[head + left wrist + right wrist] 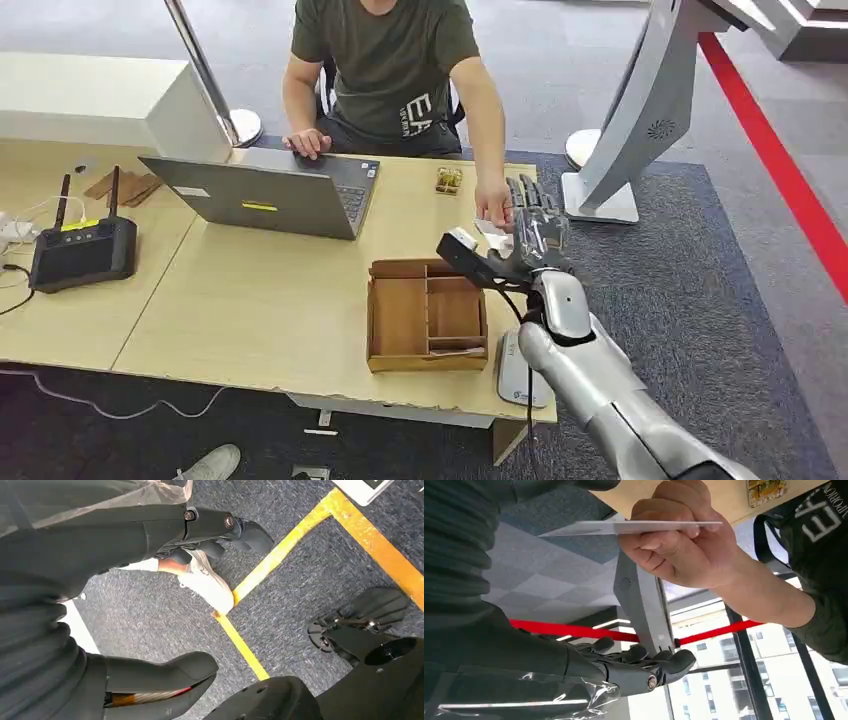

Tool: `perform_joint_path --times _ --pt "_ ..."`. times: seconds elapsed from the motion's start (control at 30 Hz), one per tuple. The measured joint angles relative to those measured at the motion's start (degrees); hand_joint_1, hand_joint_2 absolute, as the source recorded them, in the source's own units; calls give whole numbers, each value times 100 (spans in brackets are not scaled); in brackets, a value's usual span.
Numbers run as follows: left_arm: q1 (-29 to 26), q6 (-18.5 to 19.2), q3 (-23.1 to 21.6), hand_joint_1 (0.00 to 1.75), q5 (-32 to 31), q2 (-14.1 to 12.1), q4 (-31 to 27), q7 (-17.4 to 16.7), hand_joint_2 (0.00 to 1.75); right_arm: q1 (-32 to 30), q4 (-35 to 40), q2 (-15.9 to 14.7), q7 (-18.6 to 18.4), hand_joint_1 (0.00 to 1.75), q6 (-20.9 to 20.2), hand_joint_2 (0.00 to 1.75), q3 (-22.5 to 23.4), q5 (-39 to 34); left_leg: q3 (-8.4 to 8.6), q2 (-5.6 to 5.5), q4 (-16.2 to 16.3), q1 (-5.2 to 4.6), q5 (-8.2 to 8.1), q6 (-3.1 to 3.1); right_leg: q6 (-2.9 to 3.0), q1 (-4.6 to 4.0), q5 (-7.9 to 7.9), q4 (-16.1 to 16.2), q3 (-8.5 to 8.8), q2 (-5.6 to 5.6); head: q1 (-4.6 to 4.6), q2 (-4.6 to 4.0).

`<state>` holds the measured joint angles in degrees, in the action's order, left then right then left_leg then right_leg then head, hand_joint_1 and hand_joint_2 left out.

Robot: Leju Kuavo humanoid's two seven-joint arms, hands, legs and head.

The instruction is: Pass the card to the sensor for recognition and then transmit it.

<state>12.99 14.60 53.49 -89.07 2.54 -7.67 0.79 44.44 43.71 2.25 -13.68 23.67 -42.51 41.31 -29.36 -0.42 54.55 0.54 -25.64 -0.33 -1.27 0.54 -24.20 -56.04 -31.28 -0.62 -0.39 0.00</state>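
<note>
Card is in the person's hand just past the wooden tray; right hand spread, empty, so early release risks a drop

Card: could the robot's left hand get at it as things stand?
Probably not. The left hand hangs down over the carpet, while the card is across the table at the right hand, pinched by the person's hand.

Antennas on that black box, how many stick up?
2. Both stand upright on the black box at the table's left end: one antenna at its left rear corner, the other just to the right of it. None look hidden.
</note>
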Motion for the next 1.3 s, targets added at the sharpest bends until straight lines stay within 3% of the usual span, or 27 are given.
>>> perform_joint_path --times 0.03,0.07,0.67,0.73,1.07,1.3 --pt "1 0 -11 0 0 0 2 -2 175 -5 22 -17 -11 155 -2 175 -2 17 0 0 0 0 0 0 0 0 0 0 0 0 0 0" --pt "1 0 -20 0 0 0 2 -4 175 -11 46 -35 -33 159 -9 175 -2 41 0 1 0 0 0 0 0 0 0 0 0 0 2 0" --pt "1 0 -33 0 0 0 0 -9 175 -93 236 -184 -63 159 -44 175 0 70 -1 1 0 0 0 0 0 0 0 0 0 -1 2 0" --pt "1 0 -31 0 0 0 0 -9 175 -95 238 -190 -64 169 -44 175 0 70 -1 1 0 0 0 0 0 0 0 0 0 -1 0 0" --pt "1 0 -33 0 0 0 0 -9 175 -114 269 -223 -61 175 -171 175 -6 46 0 1 0 0 0 0 0 0 0 0 1 -1 0 0" --pt "-6 0 -33 0 2 -2 0 11 175 -196 511 -302 70 175 122 175 -17 -207 0 0 0 0 0 0 0 0 0 0 0 -1 0 0"
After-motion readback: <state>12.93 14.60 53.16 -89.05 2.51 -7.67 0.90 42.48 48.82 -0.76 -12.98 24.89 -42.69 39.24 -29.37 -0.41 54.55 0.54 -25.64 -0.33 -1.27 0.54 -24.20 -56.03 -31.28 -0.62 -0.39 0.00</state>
